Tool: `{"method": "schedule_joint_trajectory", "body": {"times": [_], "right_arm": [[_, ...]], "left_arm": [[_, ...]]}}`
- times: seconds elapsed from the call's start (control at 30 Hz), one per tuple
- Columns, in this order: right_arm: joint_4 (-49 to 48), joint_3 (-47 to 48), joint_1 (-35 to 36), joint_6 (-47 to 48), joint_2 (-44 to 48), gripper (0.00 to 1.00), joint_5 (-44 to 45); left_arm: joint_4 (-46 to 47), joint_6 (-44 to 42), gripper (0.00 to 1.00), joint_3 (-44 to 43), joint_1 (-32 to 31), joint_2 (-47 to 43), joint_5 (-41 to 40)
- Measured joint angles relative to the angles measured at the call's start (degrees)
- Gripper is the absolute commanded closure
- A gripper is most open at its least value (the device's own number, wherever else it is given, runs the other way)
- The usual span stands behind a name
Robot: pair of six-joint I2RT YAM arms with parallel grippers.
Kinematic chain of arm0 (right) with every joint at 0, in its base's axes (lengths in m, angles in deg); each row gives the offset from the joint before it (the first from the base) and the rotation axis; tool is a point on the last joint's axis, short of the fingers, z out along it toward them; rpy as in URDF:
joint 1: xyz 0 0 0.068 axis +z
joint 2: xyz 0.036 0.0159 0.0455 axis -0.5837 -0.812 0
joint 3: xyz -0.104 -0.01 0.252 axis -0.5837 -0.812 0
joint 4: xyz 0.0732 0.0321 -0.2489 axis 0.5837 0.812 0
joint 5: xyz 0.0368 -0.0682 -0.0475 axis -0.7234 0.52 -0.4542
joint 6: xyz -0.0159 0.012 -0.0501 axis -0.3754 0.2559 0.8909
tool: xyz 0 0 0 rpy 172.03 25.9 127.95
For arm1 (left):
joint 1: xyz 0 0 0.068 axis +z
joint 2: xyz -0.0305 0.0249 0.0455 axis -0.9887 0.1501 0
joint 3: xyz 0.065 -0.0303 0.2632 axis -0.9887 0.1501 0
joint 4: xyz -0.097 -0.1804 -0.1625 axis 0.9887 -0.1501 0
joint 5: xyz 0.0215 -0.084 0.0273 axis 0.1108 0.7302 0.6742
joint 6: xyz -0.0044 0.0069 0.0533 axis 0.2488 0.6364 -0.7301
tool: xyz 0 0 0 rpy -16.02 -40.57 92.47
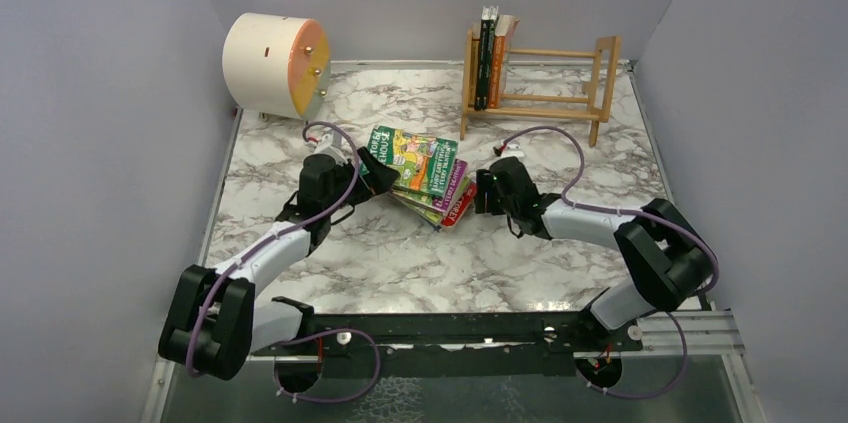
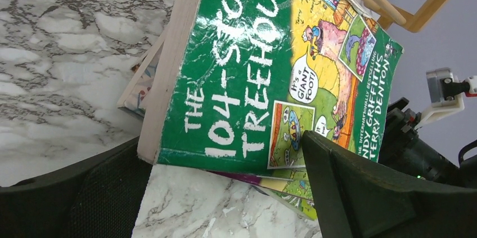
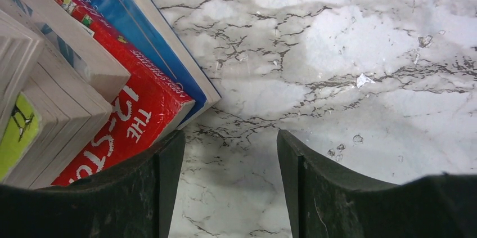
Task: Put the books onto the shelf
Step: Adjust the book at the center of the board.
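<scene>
A loose stack of books lies mid-table, topped by a green illustrated book (image 1: 420, 161) (image 2: 253, 52). A red book (image 1: 460, 205) (image 3: 124, 120) and a blue book (image 3: 129, 18) sit low in the stack. My left gripper (image 1: 368, 178) (image 2: 222, 139) is open wide at the stack's left end, its fingers either side of the green book's near corner. My right gripper (image 1: 480, 193) (image 3: 230, 137) is open at the stack's right end, only marble between its fingers; its left finger is beside the red book's corner. The shelf (image 1: 540, 83) (image 2: 394, 7) stands behind, with a dark book (image 1: 484, 58) and an orange one (image 1: 498, 61) upright at its left end.
A cream cylinder with an orange face (image 1: 275, 63) stands at the back left corner. Grey walls close in the marble table (image 1: 400, 253) on three sides. The right arm's wrist and white camera mount (image 2: 444, 89) show beyond the stack in the left wrist view.
</scene>
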Motion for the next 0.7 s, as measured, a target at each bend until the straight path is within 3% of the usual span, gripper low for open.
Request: {"method": "schedule_joint_trajectory", "body": {"times": [0.27, 0.57, 0.7], "right_arm": [[0.6, -0.5, -1.5, 0.3, 7.3, 0.39, 0.0], [2.2, -2.0, -1.6, 0.7, 16.0, 0.39, 0.0], [3.6, -2.1, -1.6, 1.0, 17.7, 0.39, 0.0]], "left_arm": [[-6.6, -0.6, 0.05, 1.2, -0.5, -7.7, -4.3], [-6.2, -1.0, 0.05, 1.2, -0.5, -7.0, -4.4], [-5.1, -1.0, 0.09, 1.3, -0.4, -6.6, -4.4]]}}
